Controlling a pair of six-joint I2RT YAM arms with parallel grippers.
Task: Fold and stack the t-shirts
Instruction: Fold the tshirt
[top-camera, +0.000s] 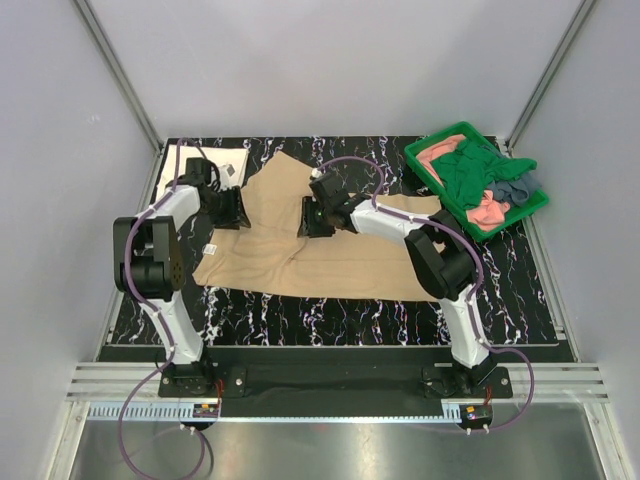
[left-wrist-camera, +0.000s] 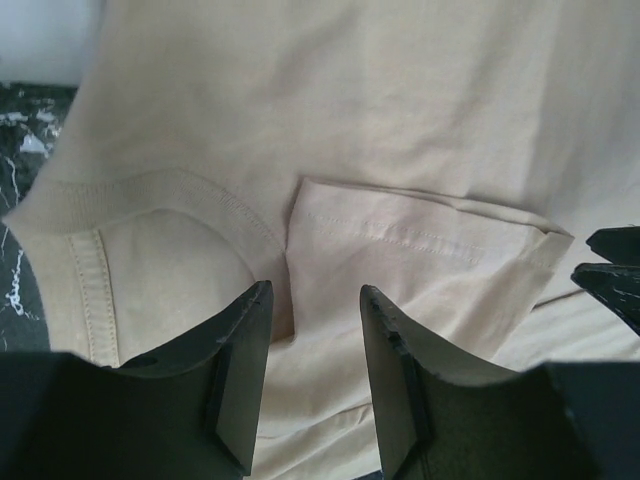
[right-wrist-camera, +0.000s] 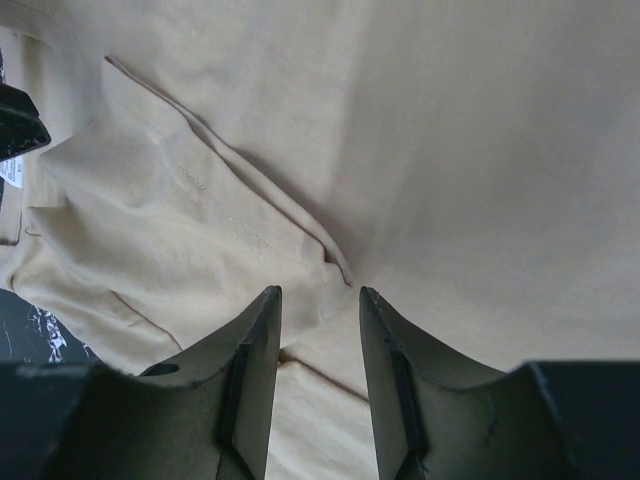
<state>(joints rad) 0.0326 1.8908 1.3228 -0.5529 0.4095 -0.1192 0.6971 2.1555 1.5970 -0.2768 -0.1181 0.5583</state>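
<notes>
Overhead, the tan t-shirt (top-camera: 330, 262) lies spread on the table (top-camera: 350, 315); jaws too small to judge there.
Left wrist: left gripper (left-wrist-camera: 315, 300) parted above collar (left-wrist-camera: 150, 195) and folded sleeve (left-wrist-camera: 420, 255). Right wrist: right gripper (right-wrist-camera: 315, 300) parted too, shirt edges cut off.

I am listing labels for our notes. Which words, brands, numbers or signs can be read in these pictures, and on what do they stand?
No text can be read.
White tag at the left edge of the tan t-shirt: print too small and blurred to read.
</notes>
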